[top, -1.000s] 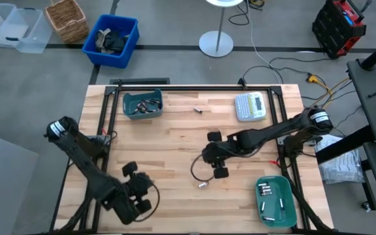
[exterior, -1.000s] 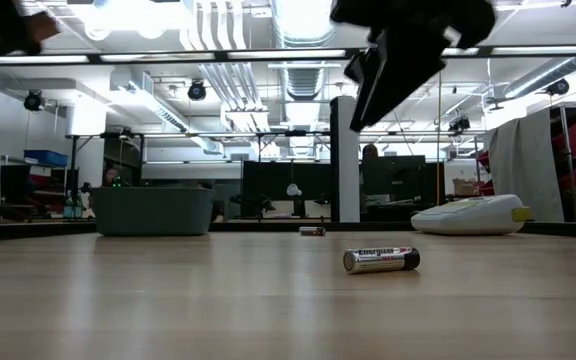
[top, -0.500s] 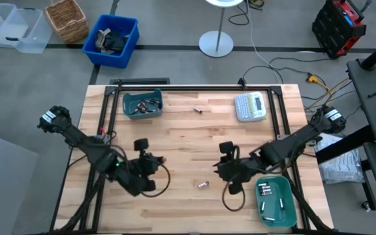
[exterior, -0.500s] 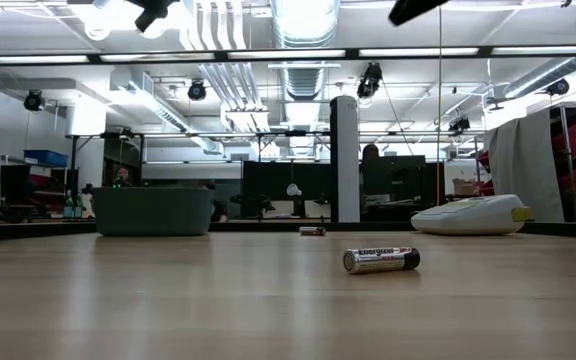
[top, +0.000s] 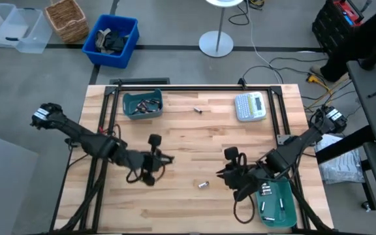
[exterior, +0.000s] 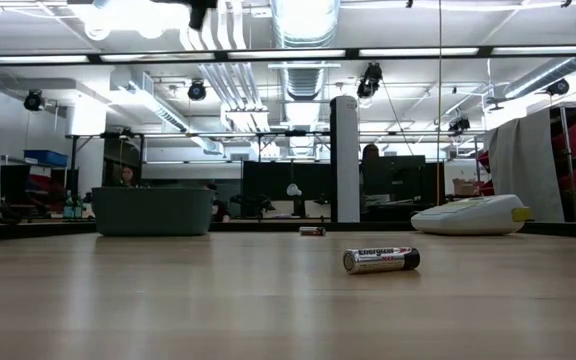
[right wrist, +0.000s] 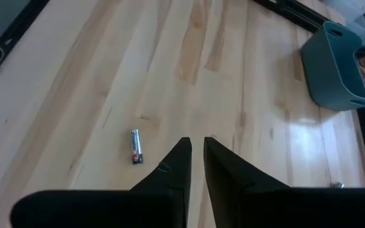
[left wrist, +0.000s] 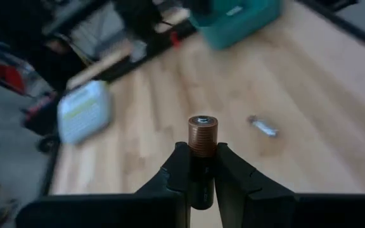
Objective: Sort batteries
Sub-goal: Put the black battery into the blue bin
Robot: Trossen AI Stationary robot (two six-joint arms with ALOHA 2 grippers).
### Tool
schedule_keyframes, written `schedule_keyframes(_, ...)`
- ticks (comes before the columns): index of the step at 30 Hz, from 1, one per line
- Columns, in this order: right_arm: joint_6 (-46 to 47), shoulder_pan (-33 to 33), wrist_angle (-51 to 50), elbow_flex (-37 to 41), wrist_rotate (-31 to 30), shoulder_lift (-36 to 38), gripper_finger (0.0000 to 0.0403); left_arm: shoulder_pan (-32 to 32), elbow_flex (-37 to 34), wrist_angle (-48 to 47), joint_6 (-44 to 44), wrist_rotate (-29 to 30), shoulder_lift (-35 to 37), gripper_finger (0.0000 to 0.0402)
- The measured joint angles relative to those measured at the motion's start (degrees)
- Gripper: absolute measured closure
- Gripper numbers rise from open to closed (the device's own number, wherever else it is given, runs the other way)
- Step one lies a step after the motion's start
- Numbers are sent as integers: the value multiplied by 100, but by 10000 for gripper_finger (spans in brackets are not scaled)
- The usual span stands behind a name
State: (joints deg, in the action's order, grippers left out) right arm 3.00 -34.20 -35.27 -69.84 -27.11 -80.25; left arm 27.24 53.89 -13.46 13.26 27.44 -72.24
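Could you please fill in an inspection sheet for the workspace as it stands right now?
Surface: wooden table, bare planks over most of it.
Job's things: one silvery battery lies loose near the front, a dark one near the back; a coppery battery is held; the back tray and the front right tray hold more.
Clutter: label maker at the back right.
Grippers: left gripper shut on the coppery battery above mid-table; right gripper nearly closed, empty, beside the front right tray.
Cables: loops hang from both arms; wires run on the floor behind the table.
Surroundings: blue bin, wicker basket, lamp base.
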Motion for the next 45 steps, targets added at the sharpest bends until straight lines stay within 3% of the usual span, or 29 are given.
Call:
schedule_keyframes(3, 23, 11, -2, 0, -32, 2, 370, -314, -374, 296, 232, 11, 298, 379)
schedule_keyframes(13, 344, 9, -10, 6, -172, 0, 370, -1576, -996, 182, -183, 4, 1186, 379)
schedule_keyframes(20, 521, 9, -60, 74, -302, 0, 369, -2807, -957, -471, -940, 154, 1244, 379)
schedule_keyframes(31, 891, 9, -121, 368, -372, -2, 369, -4351, -953, -1151, -1149, -136, 1223, 379)
schedule_keyframes(38, 926, 9, -88, 545, -756, -4, 369, -5716, -955, -1774, -1554, -775, 1057, 379)
schedule_keyframes(45, 1068, 9, -78, 638, -896, -4, 369, -7124, -955, -2312, -1713, -1572, 390, 379)
